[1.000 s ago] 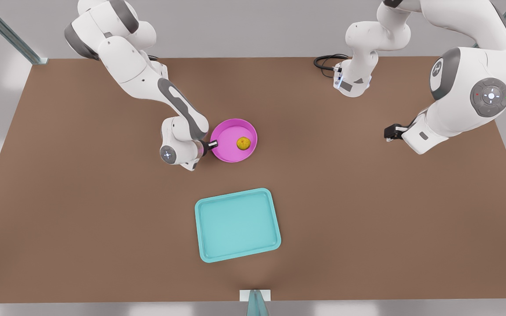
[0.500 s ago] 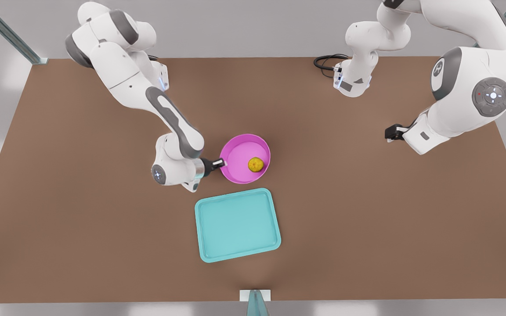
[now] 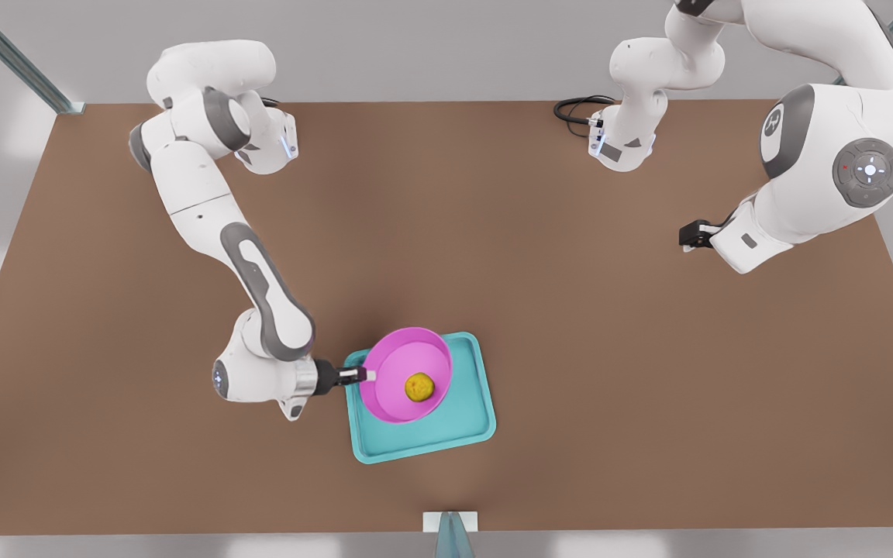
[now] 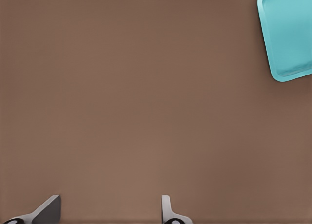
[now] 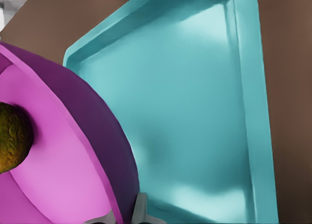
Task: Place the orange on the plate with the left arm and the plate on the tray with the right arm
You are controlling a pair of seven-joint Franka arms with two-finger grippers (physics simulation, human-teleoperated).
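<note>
The magenta plate (image 3: 391, 370) hangs over the teal tray (image 3: 471, 403), and its edge sticks out past the tray's far rim. My right gripper (image 3: 365, 375) is shut on the plate's rim on the side toward the front view's left. The yellow-orange orange (image 3: 419, 386) lies inside the plate. The right wrist view has the plate (image 5: 63, 180), the orange (image 5: 12, 136) and the tray (image 5: 195, 117) up close, with my right gripper (image 5: 122, 216) clamped on the rim. My left gripper (image 3: 687, 235) waits open at the front view's right, its fingers (image 4: 48, 210) spread over bare table.
The brown table (image 3: 632, 372) spreads wide around the tray. A black cable (image 3: 574, 108) lies by the arm base at the far edge. A corner of the tray (image 4: 287, 34) appears in the left wrist view. A small white bracket (image 3: 450, 521) marks the near edge.
My right gripper has carried the plate, with the orange in it, from the middle of the table toward the near edge and over the tray. The left arm has stayed still.
</note>
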